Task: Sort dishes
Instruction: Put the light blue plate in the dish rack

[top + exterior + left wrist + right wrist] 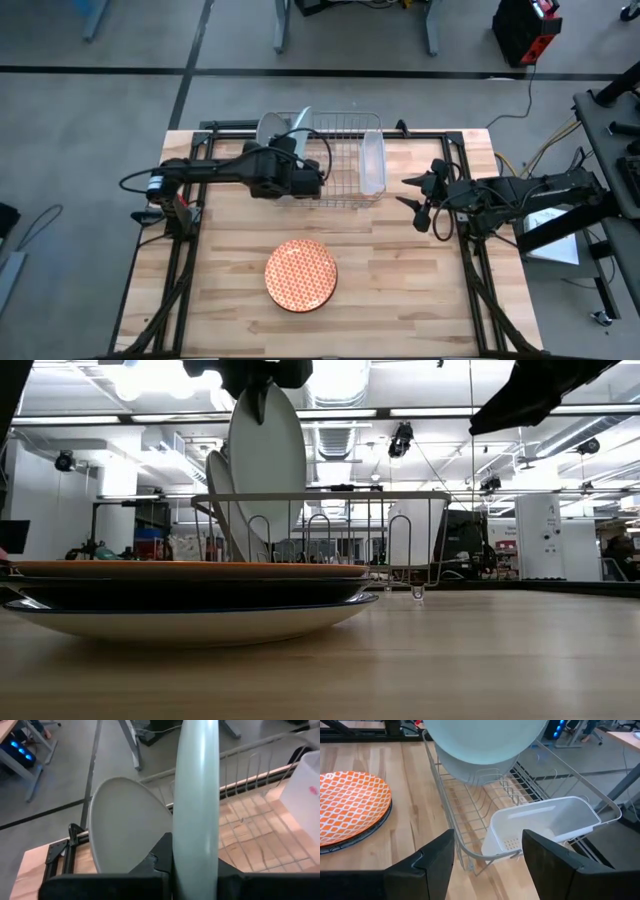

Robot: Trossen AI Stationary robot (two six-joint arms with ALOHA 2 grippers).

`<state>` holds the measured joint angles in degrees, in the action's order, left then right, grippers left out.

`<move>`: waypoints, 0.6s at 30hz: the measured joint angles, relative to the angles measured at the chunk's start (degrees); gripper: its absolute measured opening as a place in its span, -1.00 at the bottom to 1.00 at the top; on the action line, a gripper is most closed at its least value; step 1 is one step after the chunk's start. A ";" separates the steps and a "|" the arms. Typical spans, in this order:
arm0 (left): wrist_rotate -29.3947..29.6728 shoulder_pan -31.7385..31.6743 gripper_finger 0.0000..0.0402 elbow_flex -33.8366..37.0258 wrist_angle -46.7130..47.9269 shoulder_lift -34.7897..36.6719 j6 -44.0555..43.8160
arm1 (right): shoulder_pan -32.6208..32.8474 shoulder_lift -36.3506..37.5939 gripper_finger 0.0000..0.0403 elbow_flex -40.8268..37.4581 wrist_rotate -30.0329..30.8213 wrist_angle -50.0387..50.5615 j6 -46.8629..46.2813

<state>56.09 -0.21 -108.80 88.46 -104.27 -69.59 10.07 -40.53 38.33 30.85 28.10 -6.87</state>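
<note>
The left gripper [195, 870] fingers are clamping a pale blue plate [196, 795] on edge, rack [345, 150] slots directly beneath; right gripper [487, 855] is waiting open.

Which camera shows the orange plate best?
The high view: the orange plate shows whole, pattern and all. The right wrist view catches part of it; the low view shows only its edge atop a stack; the left wrist view misses it.
</note>
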 joint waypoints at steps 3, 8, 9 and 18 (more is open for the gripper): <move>-0.22 0.00 -0.95 1.38 -0.16 -0.04 -1.15 | 0.00 0.00 0.12 0.00 0.00 0.02 -0.11; -0.76 0.00 -0.95 2.67 -1.01 -0.04 -1.90 | 0.00 0.00 0.11 0.01 0.00 0.02 -0.11; -0.75 -0.02 -0.95 2.85 -1.16 -0.04 -2.08 | 0.01 0.00 0.10 0.02 0.00 0.04 -0.12; -0.57 -0.28 -0.80 3.92 -2.42 -0.04 -2.98 | 0.01 -0.02 0.14 0.01 0.00 0.19 -0.13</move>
<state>55.52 -0.49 -104.88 86.03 -104.31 -72.58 10.08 -40.55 38.34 30.85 28.29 -7.01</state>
